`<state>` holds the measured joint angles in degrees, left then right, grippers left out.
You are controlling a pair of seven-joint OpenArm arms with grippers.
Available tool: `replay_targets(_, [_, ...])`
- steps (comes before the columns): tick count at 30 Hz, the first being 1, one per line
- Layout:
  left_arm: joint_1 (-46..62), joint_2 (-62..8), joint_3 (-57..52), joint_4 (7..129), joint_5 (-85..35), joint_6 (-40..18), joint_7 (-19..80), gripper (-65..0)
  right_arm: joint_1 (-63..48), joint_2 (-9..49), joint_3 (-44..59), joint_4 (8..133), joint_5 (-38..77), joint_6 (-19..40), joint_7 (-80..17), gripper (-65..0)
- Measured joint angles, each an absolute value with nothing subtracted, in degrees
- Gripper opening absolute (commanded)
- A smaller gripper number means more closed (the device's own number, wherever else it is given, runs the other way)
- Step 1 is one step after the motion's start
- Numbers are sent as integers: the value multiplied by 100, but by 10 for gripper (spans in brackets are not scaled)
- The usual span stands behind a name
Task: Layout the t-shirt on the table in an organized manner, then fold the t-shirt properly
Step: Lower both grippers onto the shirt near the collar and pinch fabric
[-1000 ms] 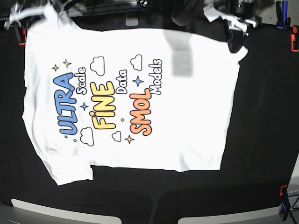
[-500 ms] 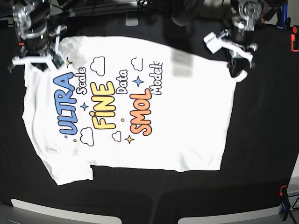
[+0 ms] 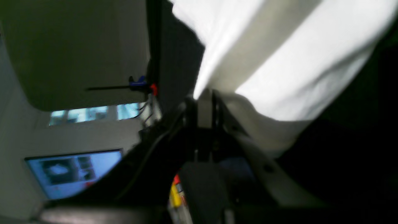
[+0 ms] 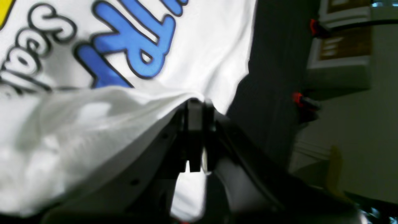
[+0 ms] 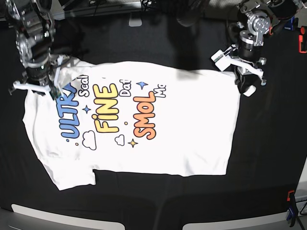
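The white t-shirt (image 5: 182, 129) with blue, yellow and orange letters lies print-up on the black table (image 5: 268, 158). Its far edge is lifted and folded toward the near side, covering the tops of the letters. My left gripper (image 5: 245, 82) is shut on the shirt's far right corner; the left wrist view shows the white cloth (image 3: 279, 62) pinched at the fingertips (image 3: 205, 96). My right gripper (image 5: 41, 86) is shut on the far left corner; the right wrist view shows the cloth (image 4: 93, 102) draped over the closed fingers (image 4: 196, 107), blue print (image 4: 136, 43) beyond.
Orange and blue clips (image 5: 290, 203) sit at the table's edges, one at the near right, one at the far right (image 5: 302, 44). A monitor (image 3: 74, 174) shows in the left wrist view beyond the table. Black table cloth surrounds the shirt on all sides.
Both grippers have moved toward the near side, pulling the shirt's far edge over the print. The fold now hides the two far clouds and upper letters that were visible before.
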<state>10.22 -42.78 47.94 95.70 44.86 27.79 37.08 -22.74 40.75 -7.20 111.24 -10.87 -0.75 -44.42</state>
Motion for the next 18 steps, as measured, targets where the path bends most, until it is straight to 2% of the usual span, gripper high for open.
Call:
replay_targets(2, [1013, -4276, 4797, 9570, 3874, 2749, 3326, -650, -2060, 3986, -718, 10923, -543, 301, -4241, -650])
replay_targets(6, [921, -4272, 4803, 9568, 3273, 1977, 3096, -650, -1702, 3804, -742, 10530, -84, 825, -4045, -650])
replay_targets(12, [593, -4276, 4799, 9568, 3260, 1964, 3614, -650, -1164, 3824, -735, 9703, -128, 742, -4364, -650])
replay_targets(18, [615, -4283, 4801, 9568, 3199, 1964, 3658, -650, -1138, 3811, -738, 9557, -128, 635, -4504, -650])
